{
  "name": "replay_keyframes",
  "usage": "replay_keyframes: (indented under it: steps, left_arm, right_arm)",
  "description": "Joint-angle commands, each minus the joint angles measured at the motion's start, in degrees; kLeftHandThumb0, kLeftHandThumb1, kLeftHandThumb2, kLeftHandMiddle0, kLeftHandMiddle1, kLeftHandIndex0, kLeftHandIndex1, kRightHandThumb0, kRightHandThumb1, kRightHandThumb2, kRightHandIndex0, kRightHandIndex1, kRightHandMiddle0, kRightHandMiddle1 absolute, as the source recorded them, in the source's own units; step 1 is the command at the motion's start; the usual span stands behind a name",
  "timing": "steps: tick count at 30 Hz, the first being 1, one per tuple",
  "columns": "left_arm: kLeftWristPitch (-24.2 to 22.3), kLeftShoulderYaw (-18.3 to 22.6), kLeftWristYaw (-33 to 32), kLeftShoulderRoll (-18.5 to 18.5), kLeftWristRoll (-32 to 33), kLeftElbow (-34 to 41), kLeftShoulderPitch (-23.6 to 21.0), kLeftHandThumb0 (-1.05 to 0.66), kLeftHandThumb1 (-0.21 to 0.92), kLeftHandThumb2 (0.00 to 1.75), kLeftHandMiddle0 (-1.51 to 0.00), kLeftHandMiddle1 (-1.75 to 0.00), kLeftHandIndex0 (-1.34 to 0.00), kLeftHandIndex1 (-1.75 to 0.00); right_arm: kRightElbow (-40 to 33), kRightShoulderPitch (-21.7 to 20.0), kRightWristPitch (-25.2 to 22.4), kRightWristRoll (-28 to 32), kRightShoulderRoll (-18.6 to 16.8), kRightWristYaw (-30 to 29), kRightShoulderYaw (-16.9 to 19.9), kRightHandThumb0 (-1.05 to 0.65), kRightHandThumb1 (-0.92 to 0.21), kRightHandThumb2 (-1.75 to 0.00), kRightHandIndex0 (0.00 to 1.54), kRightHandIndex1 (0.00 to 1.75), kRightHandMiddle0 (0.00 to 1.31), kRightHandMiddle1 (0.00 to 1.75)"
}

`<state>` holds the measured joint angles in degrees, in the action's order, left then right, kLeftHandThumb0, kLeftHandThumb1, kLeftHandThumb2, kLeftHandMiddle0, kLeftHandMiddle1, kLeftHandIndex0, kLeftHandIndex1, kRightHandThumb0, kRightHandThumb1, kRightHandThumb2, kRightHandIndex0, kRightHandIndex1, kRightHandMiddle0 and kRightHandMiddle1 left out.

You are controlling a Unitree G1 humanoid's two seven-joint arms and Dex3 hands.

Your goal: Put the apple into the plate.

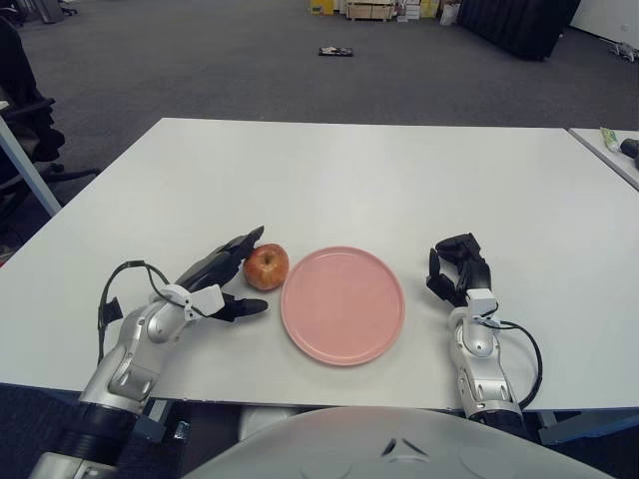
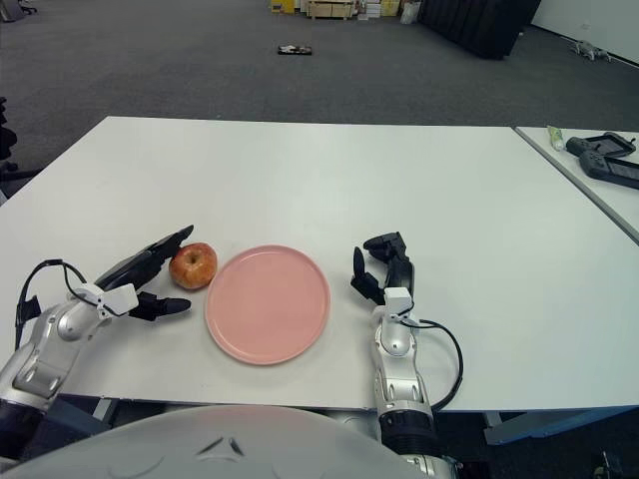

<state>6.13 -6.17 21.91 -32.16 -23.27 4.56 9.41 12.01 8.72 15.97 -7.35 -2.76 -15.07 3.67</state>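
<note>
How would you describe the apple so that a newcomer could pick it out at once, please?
On the white table, find the round pink plate near the front edge. The apple sits just to its left, beside the open fingers of the left hand. It is the only small, rounded, red-and-yellow thing there.

Bright even overhead light, soft faint shadows, sharp focus, no glare

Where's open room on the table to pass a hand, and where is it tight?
The whole far half of the white table beyond the apple and pink plate is bare. A strip shows between the plate and the right hand. It is tight on the left: the left hand brackets the apple, which sits just beside the plate's rim.
</note>
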Motion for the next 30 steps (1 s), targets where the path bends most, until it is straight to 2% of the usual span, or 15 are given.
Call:
replay_keyframes:
  steps: [1,19,30]
  left_arm:
    - [-0.6,-1.2,2.4,-1.0,0.5,0.3,-0.8,-0.95,0.57,0.64,0.0,0.0,0.0,0.0]
    - [2.2,-4.6,4.9,-2.1,1.1,-4.7,-5.3,-0.97,0.59,0.67,0.0,0.0,0.0,0.0]
    - [0.3,-5.8,3.6,-1.0,0.1,-7.5,-8.3,-0.95,0.59,0.67,0.0,0.0,0.0,0.0]
  right_arm:
    - [0.8,1.3,-2.2,0.9,-0.2,0.0,0.7,-0.38,-0.7,-0.84,0.55,1.27,0.32,1.75]
    - [0.0,1.6,-2.2,1.6,-0.3,0.5,0.9,-0.37,-0.71,-0.82,0.53,1.25,0.31,1.75]
    - [-0.7,2.3,-2.2,0.5,0.3,0.2,0.7,-0.38,-0.71,-0.83,0.56,1.27,0.32,1.75]
